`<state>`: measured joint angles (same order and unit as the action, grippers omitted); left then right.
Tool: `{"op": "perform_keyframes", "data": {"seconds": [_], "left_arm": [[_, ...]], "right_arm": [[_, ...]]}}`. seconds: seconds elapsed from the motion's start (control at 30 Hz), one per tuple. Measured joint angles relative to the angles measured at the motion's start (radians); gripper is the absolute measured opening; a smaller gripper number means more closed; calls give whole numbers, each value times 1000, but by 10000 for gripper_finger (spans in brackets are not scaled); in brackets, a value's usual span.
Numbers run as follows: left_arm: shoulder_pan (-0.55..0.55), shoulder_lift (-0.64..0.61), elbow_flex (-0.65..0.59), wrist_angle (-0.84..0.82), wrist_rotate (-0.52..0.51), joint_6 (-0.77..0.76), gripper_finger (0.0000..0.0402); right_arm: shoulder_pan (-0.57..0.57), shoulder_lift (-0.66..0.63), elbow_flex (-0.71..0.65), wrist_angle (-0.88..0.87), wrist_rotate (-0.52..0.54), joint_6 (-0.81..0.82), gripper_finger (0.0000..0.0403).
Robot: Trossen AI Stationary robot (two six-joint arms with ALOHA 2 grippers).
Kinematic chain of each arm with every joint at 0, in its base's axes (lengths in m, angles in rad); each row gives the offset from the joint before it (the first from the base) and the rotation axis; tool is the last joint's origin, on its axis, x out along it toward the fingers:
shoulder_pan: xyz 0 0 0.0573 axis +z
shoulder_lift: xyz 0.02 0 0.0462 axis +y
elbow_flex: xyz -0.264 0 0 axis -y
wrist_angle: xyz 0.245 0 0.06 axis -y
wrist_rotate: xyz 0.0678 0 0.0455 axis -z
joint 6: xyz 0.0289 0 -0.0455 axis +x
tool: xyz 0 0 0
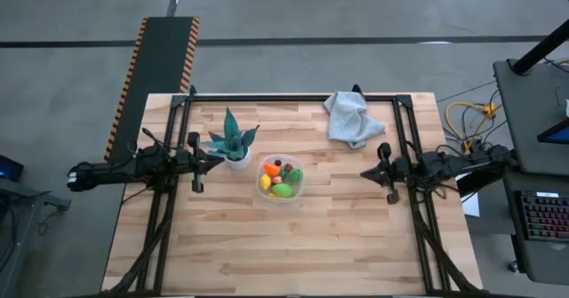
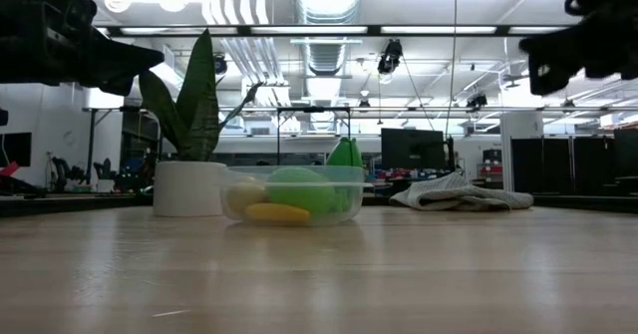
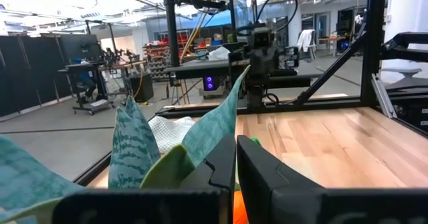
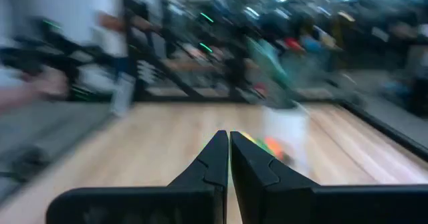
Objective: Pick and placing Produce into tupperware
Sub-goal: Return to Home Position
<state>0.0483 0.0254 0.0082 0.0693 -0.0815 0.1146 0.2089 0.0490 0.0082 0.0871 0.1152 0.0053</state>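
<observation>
The clear tupperware [image 1: 280, 180] stands on the table's middle. Inside it lie the produce [image 1: 278, 178]: green, yellow, orange, pink and dark pieces. In the low view the tupperware [image 2: 292, 195] shows a yellow piece [image 2: 276, 213] and green ones behind its wall. My left gripper [image 1: 212, 161] hovers left of the tub, beside the plant, fingers shut [image 3: 235, 158]. My right gripper [image 1: 363, 173] hovers right of the tub, its fingers shut [image 4: 229, 144] and pointing at it. Neither holds anything.
A spiky teal plant in a white pot [image 1: 234, 145] stands just left of the tub and close to the left gripper. A pale grey cloth [image 1: 351, 118] lies toward the far right. Black frame rails [image 1: 293, 97] border the table. Bare wood lies toward the near edge.
</observation>
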Motion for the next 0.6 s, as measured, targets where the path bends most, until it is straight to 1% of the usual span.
{"op": "perform_keyframes", "data": {"seconds": [0.07, 0.13, 0.2, 0.3, 0.33, 0.5, 0.6], "left_arm": [[0, 1, 0, -1, -1, 0, 0], [0, 0, 0, -1, -2, 4, 0], [0, 3, -1, -2, -2, 5, 0], [1, 5, -1, -2, -3, 8, 0], [2, 5, -1, -2, -3, 13, 0], [3, 4, -2, -3, -3, 23, 0], [3, 4, -2, -4, -3, 23, 0]], "right_arm": [[0, -3, 0, 62, -97, -15, 9], [0, -3, 2, 77, -145, -34, 9], [0, -2, 1, 46, -123, -45, 9], [-9, -2, 1, 2, -43, -66, 9], [-19, -2, 1, -1, -32, -62, 9], [-88, -3, 1, 0, -64, -62, 9], [-153, -3, 1, 1, -129, -51, 9]]}}
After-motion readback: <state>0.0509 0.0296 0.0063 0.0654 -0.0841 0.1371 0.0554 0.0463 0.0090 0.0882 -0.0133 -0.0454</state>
